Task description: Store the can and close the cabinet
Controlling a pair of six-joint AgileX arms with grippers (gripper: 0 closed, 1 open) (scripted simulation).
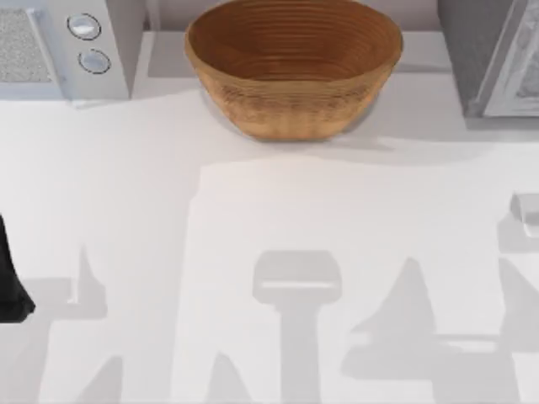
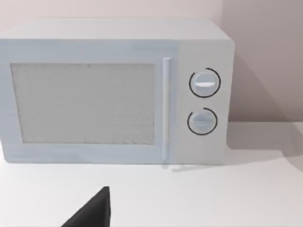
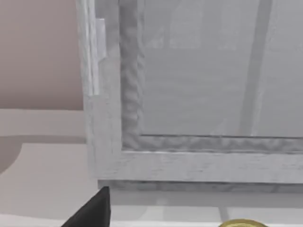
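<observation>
Top view gives us the white table (image 1: 126,210) across most of the frame, with our arms' shadows in its lower half. At the upper right corner stands the grey cabinet (image 1: 484,55); the right wrist view looks straight at its pale panelled front (image 3: 199,85), which seems shut, though we cannot be sure from these pictures whether that panel is a door or a side. Next in size, the woven basket (image 1: 293,63) sits at the upper centre, and the microwave (image 1: 72,42) fills the upper left corner; the left wrist view faces its door and two dials (image 2: 204,101). A small pale block (image 1: 526,209) lies at the right edge, and we cannot tell what it is. Our left arm (image 1: 13,278) shows as a dark shape at the left edge, seemingly parked. Smallest, a sliver of gold rim at the bottom edge of the right wrist view may be the can (image 3: 241,222), near the cabinet's foot. We cannot tell how wide either pincer stands, nor whether either has hold of anything. By our judgement the task has barely begun: opening, storing and closing all remain.
</observation>
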